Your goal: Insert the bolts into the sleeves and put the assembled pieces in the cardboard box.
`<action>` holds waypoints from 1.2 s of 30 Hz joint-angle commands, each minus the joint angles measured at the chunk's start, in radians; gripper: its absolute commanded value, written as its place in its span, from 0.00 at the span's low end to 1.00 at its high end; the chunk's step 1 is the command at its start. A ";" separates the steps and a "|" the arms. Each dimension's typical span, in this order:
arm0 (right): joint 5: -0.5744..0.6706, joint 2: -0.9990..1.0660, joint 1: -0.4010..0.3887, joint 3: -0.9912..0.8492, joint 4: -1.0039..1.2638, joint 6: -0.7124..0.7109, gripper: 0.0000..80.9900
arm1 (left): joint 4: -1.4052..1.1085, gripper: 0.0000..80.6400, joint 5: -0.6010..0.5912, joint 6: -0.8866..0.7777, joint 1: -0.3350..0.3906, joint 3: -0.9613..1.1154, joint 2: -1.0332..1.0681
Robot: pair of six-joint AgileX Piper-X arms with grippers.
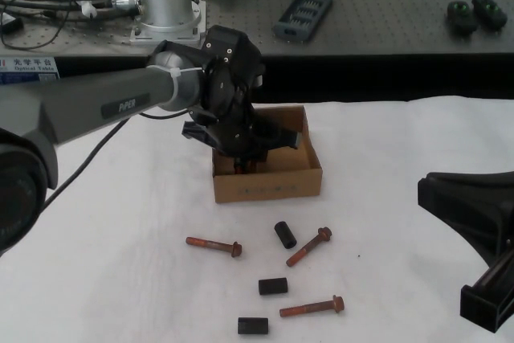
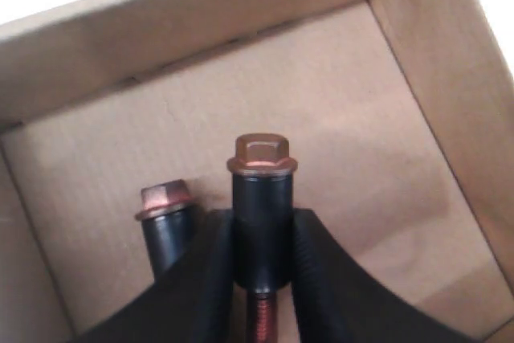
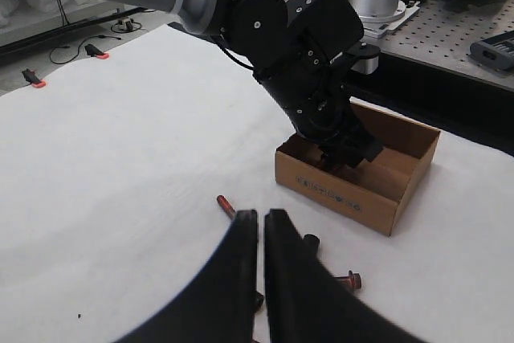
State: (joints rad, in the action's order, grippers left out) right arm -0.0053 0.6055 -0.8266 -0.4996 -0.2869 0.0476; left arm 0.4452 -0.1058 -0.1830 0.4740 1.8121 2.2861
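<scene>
High view: showed the left gripper [image 1: 241,162] lowered into the cardboard box [image 1: 269,186], with three loose bolts [image 1: 214,244] and three bare sleeves [image 1: 273,285] scattered on the white cloth [image 1: 120,222] nearer the camera, apart from the box. Left wrist view: showed the jaws pinching the black sleeve of an assembled piece [image 2: 261,198], with the copper bolt head protruding beyond the fingertips and the threaded shank visible between the fingers [image 2: 309,279]; held over the box floor, contact with it not determinable; recorded a second assembled piece [image 2: 166,218] just beside it inside the box, head pointing the same way. Right wrist view: showed the right gripper [image 3: 263,218] above the cloth, jaws pressed together on nothing, well away from the loose bolts and apart from the box.
</scene>
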 commanded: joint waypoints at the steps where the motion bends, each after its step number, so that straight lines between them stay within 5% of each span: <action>1: 0.000 -0.009 -0.001 -0.004 0.001 0.005 0.04 | 0.002 0.01 0.027 -0.019 -0.003 0.013 -0.003; 10: 0.000 -0.009 -0.001 -0.004 0.001 0.005 0.04 | 0.010 0.01 0.000 -0.019 -0.003 0.013 -0.003; 19: 0.000 -0.009 -0.001 -0.004 0.001 0.005 0.04 | 0.012 0.39 -0.013 -0.027 -0.003 0.013 -0.003; 28: 0.000 -0.009 -0.001 -0.004 0.001 0.005 0.04 | 0.018 0.27 -0.019 0.037 -0.003 0.013 -0.087; 36: 0.005 -0.009 -0.001 -0.004 0.011 0.005 0.04 | 0.177 0.27 -0.017 0.465 -0.003 0.013 -0.254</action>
State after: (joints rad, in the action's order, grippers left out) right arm -0.0053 0.6055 -0.8266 -0.4996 -0.2869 0.0490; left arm 0.5469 -0.1238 0.1375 0.4715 1.8158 2.0848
